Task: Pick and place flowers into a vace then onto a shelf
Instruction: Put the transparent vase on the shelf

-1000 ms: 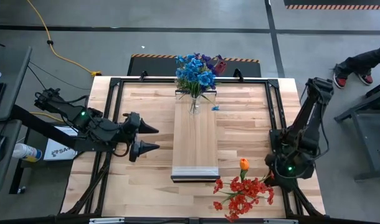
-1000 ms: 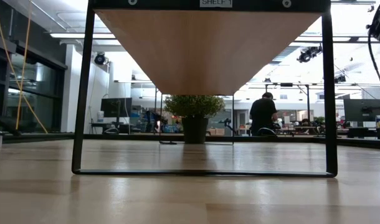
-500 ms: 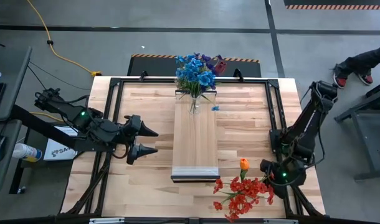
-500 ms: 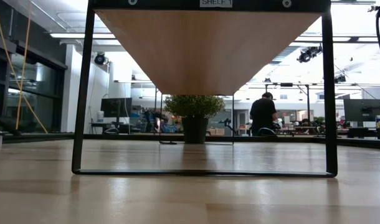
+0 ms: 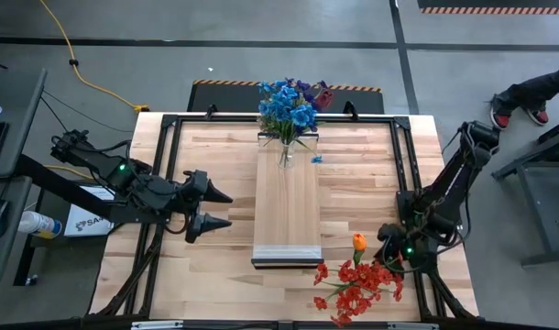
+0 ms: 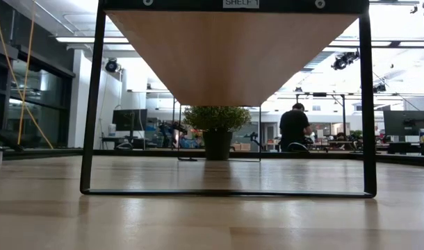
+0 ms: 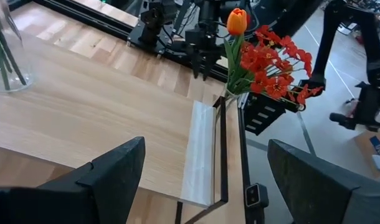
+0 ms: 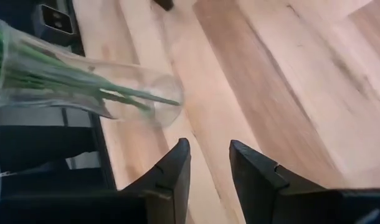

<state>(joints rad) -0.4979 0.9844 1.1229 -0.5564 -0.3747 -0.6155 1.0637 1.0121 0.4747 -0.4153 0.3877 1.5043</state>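
Dark and matte, the left gripper hovers over the left part of the butcher-block tabletop, its two pointed fingers spread wide with nothing between them, aimed toward the shelf. In the left wrist view those fingers frame the shelf's pale metallic end edge and, beyond it, the red and orange flowers.

The shelf, a long narrow light-wood board on a black frame, runs down the middle of the table. On its far end stands a clear glass vase holding blue and purple flowers, with one dark red bloom at their right side. From table height the shelf's underside fills the upper middle between its black legs, and a bushy potted plant stands on the table under the shelf; a seated person shows in the room behind.

Right of the shelf's near end, a second bunch, bright red flowers with one orange tulip, sits by the table's near right edge. The right gripper is low just beside that bunch. Its wrist view shows its fingers a narrow gap apart, gripping nothing, with a second glass vase just ahead, tilted in that picture, green stems inside.
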